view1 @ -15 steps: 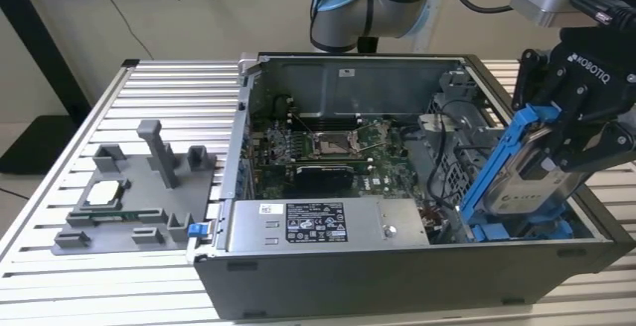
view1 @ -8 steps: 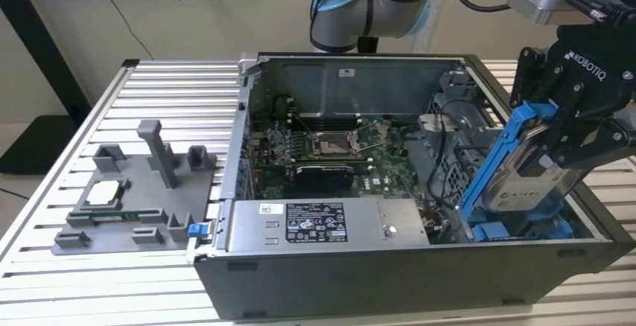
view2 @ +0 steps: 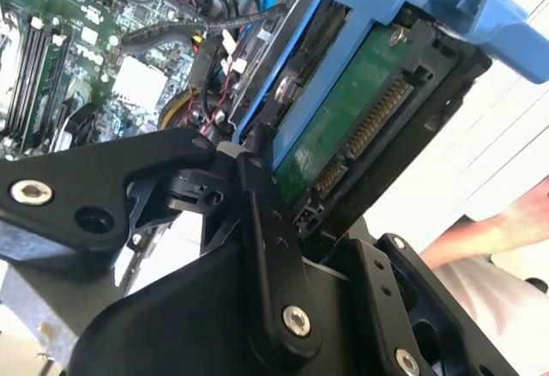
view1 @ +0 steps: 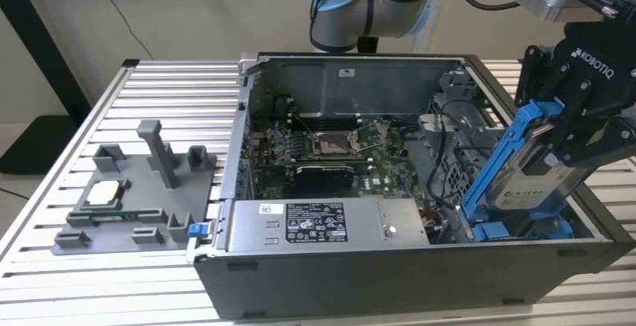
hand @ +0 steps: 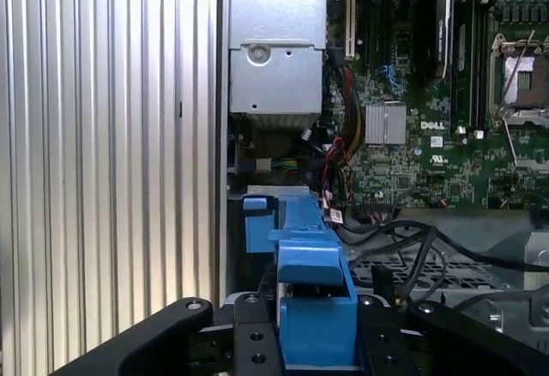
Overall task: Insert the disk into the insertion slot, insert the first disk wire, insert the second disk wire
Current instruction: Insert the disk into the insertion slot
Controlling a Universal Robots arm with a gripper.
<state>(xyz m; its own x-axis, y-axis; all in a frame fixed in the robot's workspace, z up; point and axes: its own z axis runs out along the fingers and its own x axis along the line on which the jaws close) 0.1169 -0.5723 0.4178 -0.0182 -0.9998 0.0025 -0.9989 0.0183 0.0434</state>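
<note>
While the claw (view1: pixel 558 144) pinches the upper part of the disk (view1: pixel 519 186), its fingers (view2: pixel 257 213) are closed against the blue carrier. The disk stands steeply tilted. Its long axis runs from the gripped high end down to a low end among the blue rails of the slot (view1: pixel 517 231), below the claw and to the exterior view's left of it. The high end leans toward the exterior view's right. The disk is not seated flat. In the second wrist view the green board and connector edge of the disk (view2: pixel 352 118) face back toward the claw's body. In the first wrist view the carrier (hand: pixel 313 307) sits between the fingers, with the slot's blue tab (hand: pixel 260 220) just past them. Beyond the fingertips lie the motherboard (view1: pixel 328 147) and the power supply (view1: pixel 318 225), both inside the open case (view1: pixel 398 281). A hand (view2: pixel 515 221) shows past the disk, apart from it.
</note>
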